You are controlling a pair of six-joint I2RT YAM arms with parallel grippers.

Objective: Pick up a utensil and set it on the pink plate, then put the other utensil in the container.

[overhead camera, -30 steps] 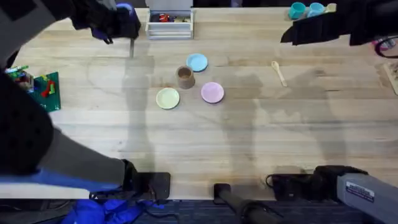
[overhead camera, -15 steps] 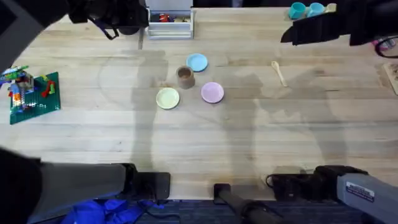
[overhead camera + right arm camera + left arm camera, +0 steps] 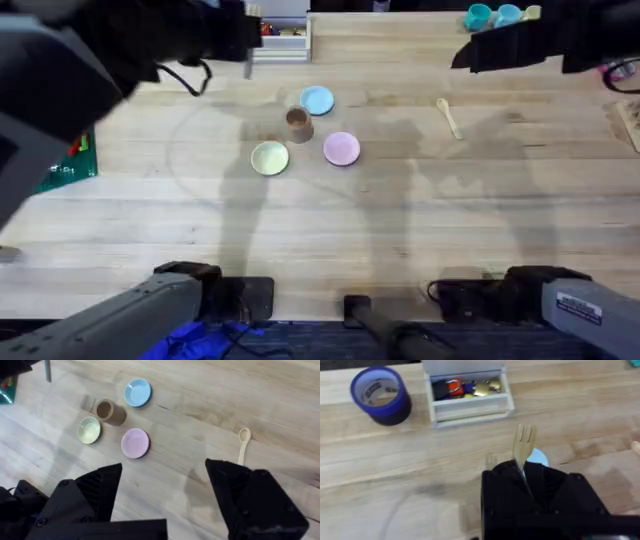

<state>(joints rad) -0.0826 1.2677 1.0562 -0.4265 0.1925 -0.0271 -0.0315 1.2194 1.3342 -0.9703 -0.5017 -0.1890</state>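
Two wooden utensils are apart: the fork is pinched in the left gripper, held up above the counter near the white bin and blue tape roll. The spoon lies flat on the counter, well right of the pink plate and brown cup. The right gripper hangs above with its jaws spread wide, grasping nothing.

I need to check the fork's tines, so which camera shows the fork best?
The left wrist view: the fork stands close, tines up, clamped in the left gripper. Overhead it is a thin sliver; the right wrist view catches it small and far off.
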